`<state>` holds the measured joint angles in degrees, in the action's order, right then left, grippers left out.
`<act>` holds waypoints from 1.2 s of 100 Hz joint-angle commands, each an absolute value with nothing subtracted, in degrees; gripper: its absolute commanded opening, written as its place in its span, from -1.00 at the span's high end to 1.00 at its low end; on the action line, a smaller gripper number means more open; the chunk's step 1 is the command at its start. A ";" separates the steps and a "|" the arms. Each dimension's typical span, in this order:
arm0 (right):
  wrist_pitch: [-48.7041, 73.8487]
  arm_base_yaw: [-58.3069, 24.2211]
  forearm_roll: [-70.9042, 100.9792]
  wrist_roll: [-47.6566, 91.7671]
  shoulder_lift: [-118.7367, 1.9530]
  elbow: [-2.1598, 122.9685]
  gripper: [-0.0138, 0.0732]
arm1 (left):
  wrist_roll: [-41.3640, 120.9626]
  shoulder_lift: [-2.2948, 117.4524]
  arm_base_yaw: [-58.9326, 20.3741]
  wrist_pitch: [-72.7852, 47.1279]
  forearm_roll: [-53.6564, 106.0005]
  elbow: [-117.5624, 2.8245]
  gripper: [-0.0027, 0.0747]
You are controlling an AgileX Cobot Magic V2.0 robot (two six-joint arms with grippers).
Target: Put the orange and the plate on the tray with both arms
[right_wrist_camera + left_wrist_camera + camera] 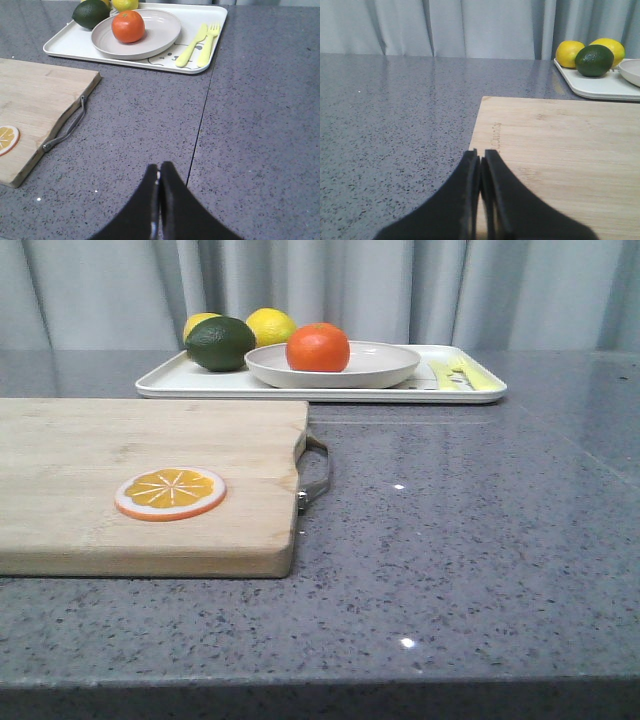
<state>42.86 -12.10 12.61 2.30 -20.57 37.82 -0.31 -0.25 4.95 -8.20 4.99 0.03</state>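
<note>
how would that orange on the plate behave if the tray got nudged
The orange is round and sits loose on the glossy plate, so it would probably roll. The plate's raised rim may catch it. The plate could also slide on the smooth tray.

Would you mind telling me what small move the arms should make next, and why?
Probably none beyond holding clear: the round bright-orange orange sits in the off-white round plate, which rests on the white rectangular tray. The left gripper and right gripper are shut, holding nothing.
</note>
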 commanded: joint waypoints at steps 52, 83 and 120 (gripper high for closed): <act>38.65 -12.09 12.75 2.70 -21.05 39.15 0.84 | -1.01 -2.14 4.99 -4.27 4.98 0.56 0.98; 38.60 -12.09 12.32 2.75 -21.05 39.15 0.84 | -1.01 -2.14 4.99 -4.27 4.98 0.56 0.98; 20.22 -11.77 4.97 2.71 -19.39 27.97 0.84 | -1.01 -2.14 4.99 -4.27 4.98 0.56 0.98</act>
<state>31.94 -12.10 7.43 2.30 -19.90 29.71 -0.31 -0.25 4.95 -8.28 4.87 0.03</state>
